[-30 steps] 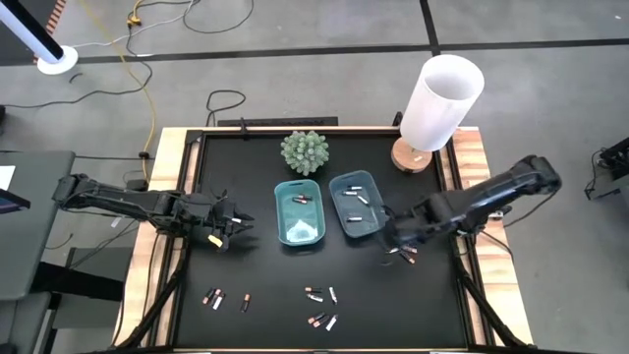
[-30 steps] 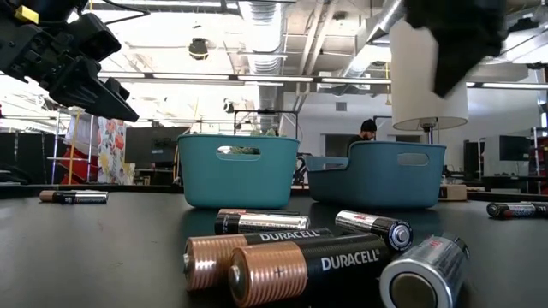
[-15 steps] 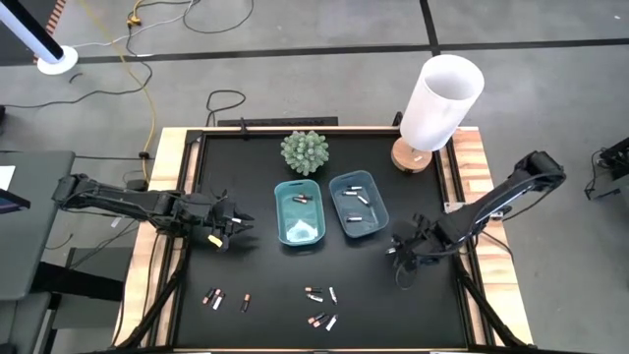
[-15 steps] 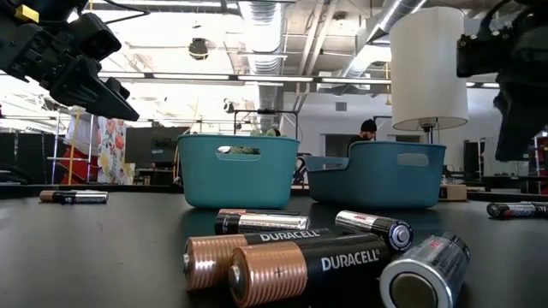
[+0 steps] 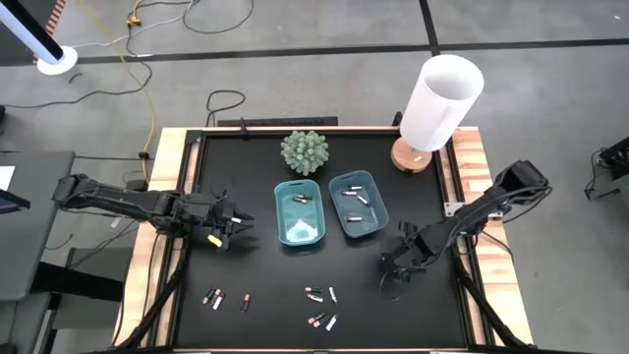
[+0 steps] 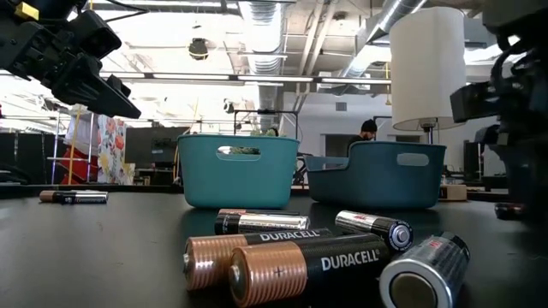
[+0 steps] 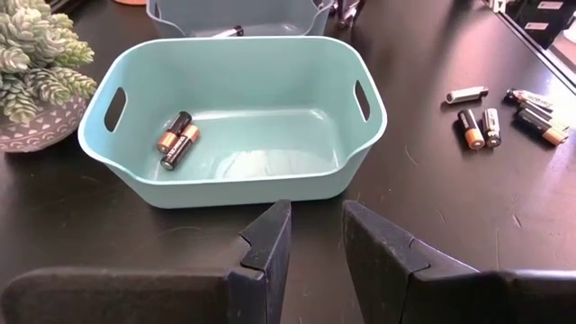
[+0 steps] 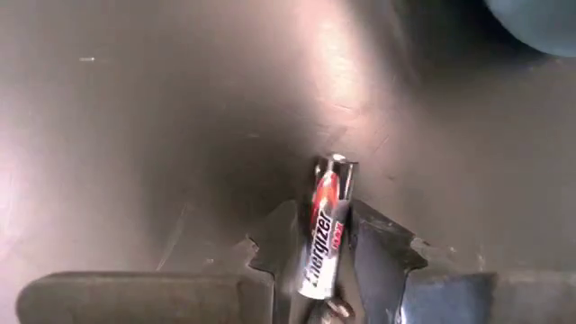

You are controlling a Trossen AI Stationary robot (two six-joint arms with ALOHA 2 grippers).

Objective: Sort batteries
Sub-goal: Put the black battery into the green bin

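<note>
My right gripper (image 5: 393, 269) is low over the table, near of the right teal tray (image 5: 374, 224), shut on a silver-and-red battery (image 8: 326, 225). My left gripper (image 5: 234, 228) hovers open to the left of the left teal tray (image 5: 300, 236), holding nothing. The left tray holds dark, copper-ended batteries (image 7: 175, 139). Silvery batteries (image 5: 356, 198) lie in the right tray. More batteries lie flat on the table near its near edge, in loose groups (image 5: 214, 298) (image 5: 322, 321), and fill the foreground of the low view (image 6: 300, 261). My right gripper pinches the silver-and-red battery by its sides (image 8: 317, 256) between the two fingers. The battery lies along the fingers, and its far end (image 8: 335, 165) sticks out past the fingertips. The fingers slant down at the table. Whether the battery rests on the table, I cannot tell.
A potted succulent (image 5: 304, 151) stands far of the trays and a white lamp (image 5: 439, 103) at the far right corner. Raised wooden rails (image 5: 470, 167) border the black table. A person (image 6: 367, 128) is far off in the room behind.
My right gripper has moved from the near right corner of the right tray toward the table's near edge and has come down lower over the table. The loose batteries seen there a second ago are now covered by the gripper.
</note>
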